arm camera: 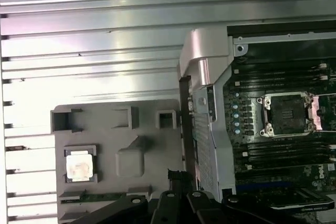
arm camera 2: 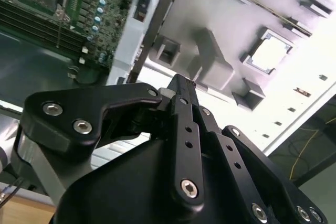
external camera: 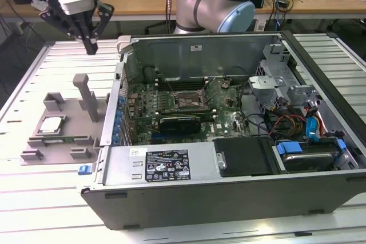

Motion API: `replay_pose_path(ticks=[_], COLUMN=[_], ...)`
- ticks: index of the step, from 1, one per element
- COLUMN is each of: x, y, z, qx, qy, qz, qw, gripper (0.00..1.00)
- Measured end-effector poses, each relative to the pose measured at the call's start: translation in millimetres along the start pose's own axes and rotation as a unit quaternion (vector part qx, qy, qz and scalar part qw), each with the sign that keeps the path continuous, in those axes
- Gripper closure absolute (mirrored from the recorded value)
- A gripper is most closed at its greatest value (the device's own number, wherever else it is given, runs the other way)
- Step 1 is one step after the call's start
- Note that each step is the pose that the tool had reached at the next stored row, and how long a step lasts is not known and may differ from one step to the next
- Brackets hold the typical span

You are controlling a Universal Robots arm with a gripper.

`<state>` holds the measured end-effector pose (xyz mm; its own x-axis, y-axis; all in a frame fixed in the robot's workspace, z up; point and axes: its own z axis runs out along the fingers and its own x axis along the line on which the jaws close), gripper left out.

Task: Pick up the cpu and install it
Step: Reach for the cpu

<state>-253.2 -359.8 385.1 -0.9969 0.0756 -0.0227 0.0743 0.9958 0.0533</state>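
Note:
The cpu (external camera: 51, 125), a small flat square with a pale silver top, lies in a pocket of the grey fixture plate (external camera: 71, 115) at the exterior view's left, beside the open computer case. In both wrist views the cpu (arm camera 2: 271, 53) (arm camera: 80, 167) sits flat in that pocket. My gripper (external camera: 91, 46) hangs high above the fixture's far end, well clear of the cpu, its black fingers shut together with nothing between them. The same shut gripper (arm camera 2: 181, 82) (arm camera: 176, 176) shows in both wrist views. The bare socket (external camera: 186, 100) (arm camera: 289, 114) lies on the motherboard inside the case.
The open computer case (external camera: 229, 198) takes up the middle and the exterior view's right, with tall metal walls, drives and cables (external camera: 291, 124) inside. A grey upright post (external camera: 88, 92) rises from the fixture. The arm's base (external camera: 214, 1) stands behind the case on the ribbed metal table (external camera: 34, 72).

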Motion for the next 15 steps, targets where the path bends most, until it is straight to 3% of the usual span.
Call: replay_pose_path(ticks=[7, 12, 15], x=[24.6, 57.0, 66.8], y=[-1.3, -4.1, -5.1], z=[2.7, 11.2, 15.8], qx=[0.0, 0.0, 0.0], qy=[0.0, 0.0, 0.0], qz=[0.0, 0.0, 0.0], qw=[1.0, 1.0, 1.0], gripper=[0.9, 0.9, 0.9])
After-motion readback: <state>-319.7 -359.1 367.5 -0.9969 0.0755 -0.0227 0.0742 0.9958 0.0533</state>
